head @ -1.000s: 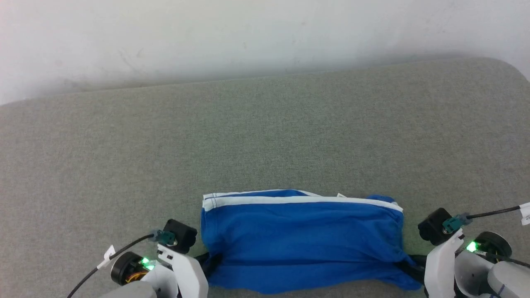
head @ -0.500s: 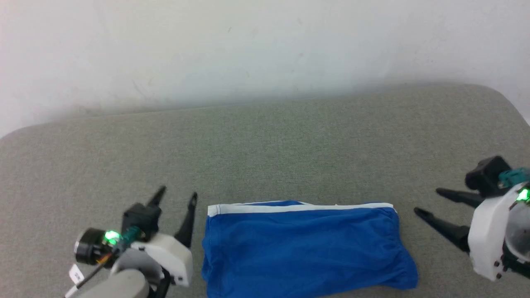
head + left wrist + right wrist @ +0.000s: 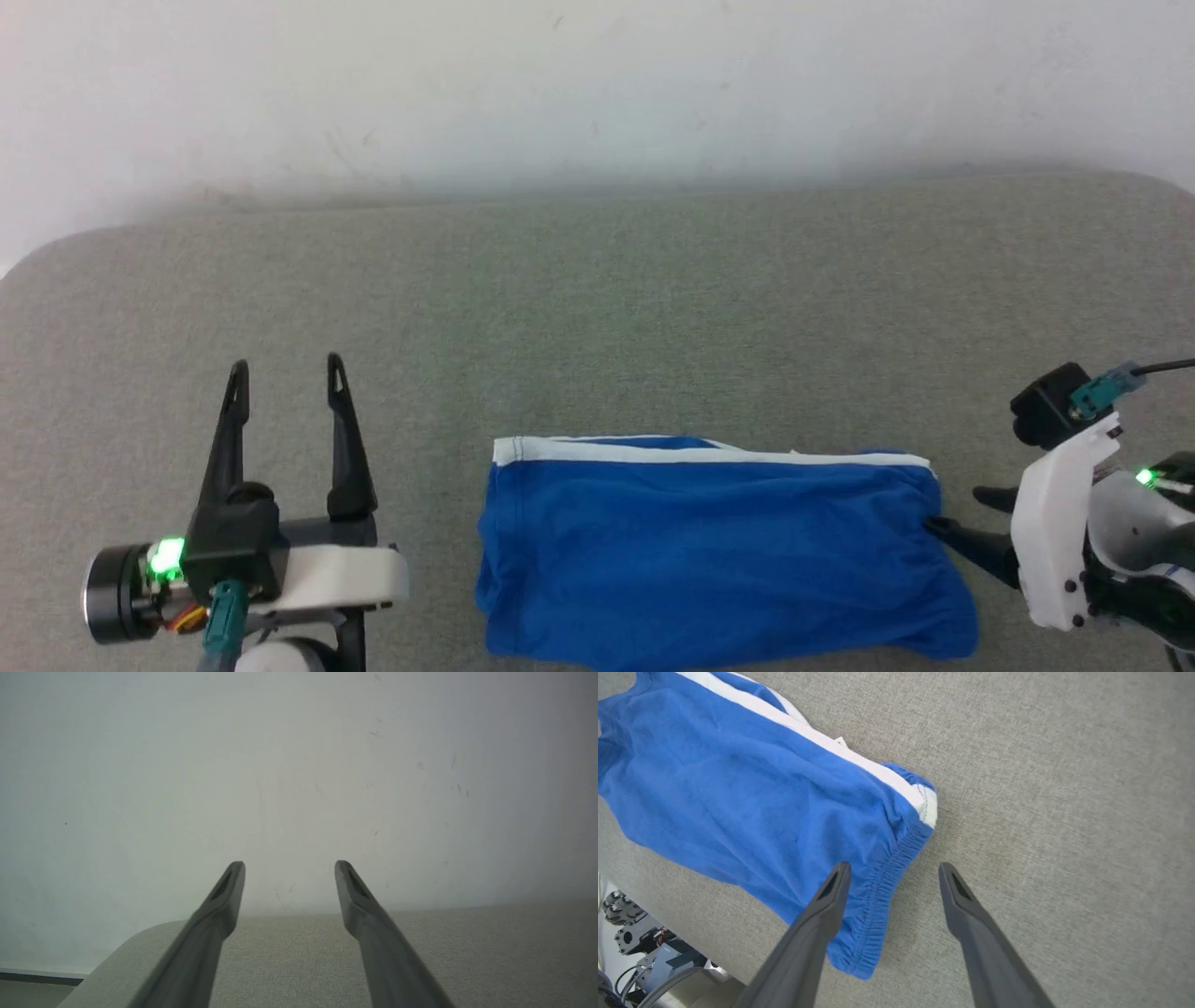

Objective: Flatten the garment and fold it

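The head camera looks forward and steeply down from the near side onto the grey padded surface (image 3: 597, 308), with the white wall (image 3: 597, 84) along its far edge. The left wrist camera sits low at the left, facing almost level along the left gripper (image 3: 289, 868) toward that wall; both views share the surface's far left rounded corner. The right wrist camera hangs close above, looking down past the right gripper (image 3: 894, 870) at the right end of the blue garment (image 3: 752, 798), which the head view shares.

Both released! The left gripper (image 3: 286, 364) swung clear of the garment (image 3: 709, 551), jaws wide; the right gripper (image 3: 954, 509) backed off to its edge, jaws wide.
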Tool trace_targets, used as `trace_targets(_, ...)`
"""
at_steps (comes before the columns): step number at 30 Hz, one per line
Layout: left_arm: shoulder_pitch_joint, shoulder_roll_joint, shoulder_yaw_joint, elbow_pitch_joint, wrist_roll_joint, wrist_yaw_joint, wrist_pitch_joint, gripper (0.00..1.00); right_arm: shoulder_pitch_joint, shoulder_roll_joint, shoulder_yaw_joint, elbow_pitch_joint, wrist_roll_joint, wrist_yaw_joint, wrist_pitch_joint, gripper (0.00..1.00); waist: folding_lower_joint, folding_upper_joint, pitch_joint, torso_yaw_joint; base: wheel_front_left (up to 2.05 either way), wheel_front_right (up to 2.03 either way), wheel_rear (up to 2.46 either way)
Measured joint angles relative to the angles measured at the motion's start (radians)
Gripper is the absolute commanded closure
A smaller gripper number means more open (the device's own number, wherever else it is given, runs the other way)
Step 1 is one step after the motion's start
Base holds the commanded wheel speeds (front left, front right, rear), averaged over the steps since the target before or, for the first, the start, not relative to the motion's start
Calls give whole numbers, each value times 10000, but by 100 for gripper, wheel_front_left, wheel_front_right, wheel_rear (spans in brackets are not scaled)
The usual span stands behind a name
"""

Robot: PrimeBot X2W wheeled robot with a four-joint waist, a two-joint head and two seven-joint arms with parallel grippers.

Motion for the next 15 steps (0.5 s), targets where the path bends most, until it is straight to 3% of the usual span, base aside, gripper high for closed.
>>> trace_targets(9,1220,-1814,2211,228,934,-1762,0,0,211,1432,232,1894,-341,0,-439,0,1,0,453,468,0,0,0)
trace_targets(15,1383,-2754,3087,374,1804,-2905,0,0,139,1801,548,2560,-443,0,-997,0,0,0,650,690,0,0,0)
